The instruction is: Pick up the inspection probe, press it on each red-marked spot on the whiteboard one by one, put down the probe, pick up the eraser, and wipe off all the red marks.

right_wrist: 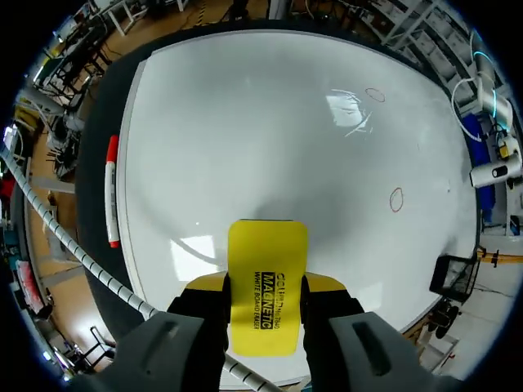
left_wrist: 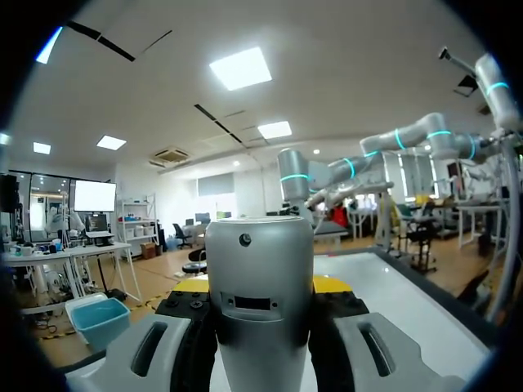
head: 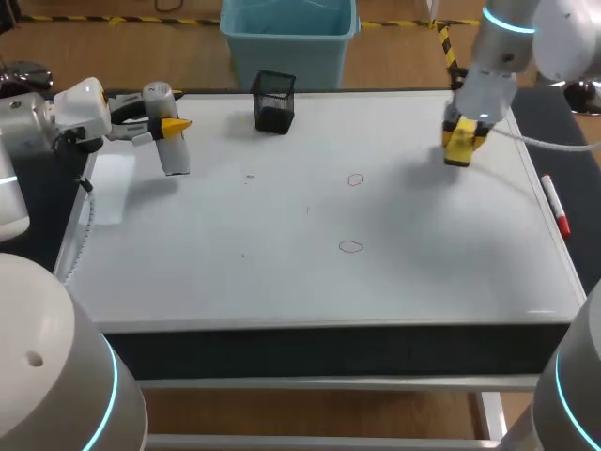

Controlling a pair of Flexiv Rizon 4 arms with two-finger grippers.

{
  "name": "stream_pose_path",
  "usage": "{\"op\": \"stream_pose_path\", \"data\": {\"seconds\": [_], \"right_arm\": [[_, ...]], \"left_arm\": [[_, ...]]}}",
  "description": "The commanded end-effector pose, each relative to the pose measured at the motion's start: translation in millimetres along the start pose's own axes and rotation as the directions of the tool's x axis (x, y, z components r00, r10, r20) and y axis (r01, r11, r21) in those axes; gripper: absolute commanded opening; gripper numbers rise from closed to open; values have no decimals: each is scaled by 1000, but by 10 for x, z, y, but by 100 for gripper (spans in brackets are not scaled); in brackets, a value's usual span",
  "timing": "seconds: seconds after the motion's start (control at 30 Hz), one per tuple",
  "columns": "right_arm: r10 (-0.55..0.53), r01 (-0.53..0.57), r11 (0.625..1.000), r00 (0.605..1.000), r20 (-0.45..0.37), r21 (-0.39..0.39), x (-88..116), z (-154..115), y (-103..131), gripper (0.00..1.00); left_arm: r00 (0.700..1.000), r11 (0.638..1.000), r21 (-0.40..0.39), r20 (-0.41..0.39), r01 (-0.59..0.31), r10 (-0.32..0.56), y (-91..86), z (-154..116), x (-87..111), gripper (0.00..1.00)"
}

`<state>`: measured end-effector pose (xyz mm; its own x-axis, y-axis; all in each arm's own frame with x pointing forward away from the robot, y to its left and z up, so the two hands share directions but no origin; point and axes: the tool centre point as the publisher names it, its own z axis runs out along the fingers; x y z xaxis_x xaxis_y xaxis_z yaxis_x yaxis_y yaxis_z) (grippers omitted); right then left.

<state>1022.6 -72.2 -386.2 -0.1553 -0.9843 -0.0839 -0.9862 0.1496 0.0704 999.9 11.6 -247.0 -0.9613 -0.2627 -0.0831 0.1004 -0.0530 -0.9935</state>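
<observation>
Now eraser (right_wrist: 261,269) clamped in right tool (right_wrist: 265,286), probe (left_wrist: 260,318) in left tool (left_wrist: 261,284).

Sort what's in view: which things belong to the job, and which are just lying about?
Job: probe, eraser, whiteboard, far red mark, near red mark.
Lying about: black mesh cup, red marker.

A black mesh cup (head: 274,101) stood near the far edge. A red-capped marker (head: 554,204) lay on the dark table (head: 329,349) along the right side.
</observation>
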Motion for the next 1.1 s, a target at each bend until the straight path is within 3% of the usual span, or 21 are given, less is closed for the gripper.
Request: {"op": "stream_pose_path", "data": {"seconds": [0.03, 0.17, 0.37, 0.57, 0.8, 1.1], "right_arm": [[-34, 34, 999, 999, -16, 0, -304, -15, 220, 0], [-139, 139, 990, 990, -21, -29, -638, 26, 373, 0], [-249, 247, 969, 956, -157, -30, -1122, 152, 556, 0], [-332, 322, 943, 929, -164, -84, -1475, 315, 665, 0], [-356, 347, 934, 924, -137, -88, -1698, 394, 644, 0], [-293, 286, 955, 951, -104, -77, -1788, 453, 525, 0]], "left_arm": [[1000, 1000, 1, 0, 0, 0, -5, -2, -3, 0], [1000, 1000, 1, 0, 0, 0, -5, -2, -3, 0], [1000, 1000, 1, 0, 0, 0, -5, -2, -3, 0], [1000, 1000, 1, 0, 0, 0, -5, -2, -3, 0], [1000, 1000, 1, 0, 0, 0, -5, -2, -3, 0], [1000, 1000, 1, 0, 0, 0, -5, -2, -3, 0]]}}
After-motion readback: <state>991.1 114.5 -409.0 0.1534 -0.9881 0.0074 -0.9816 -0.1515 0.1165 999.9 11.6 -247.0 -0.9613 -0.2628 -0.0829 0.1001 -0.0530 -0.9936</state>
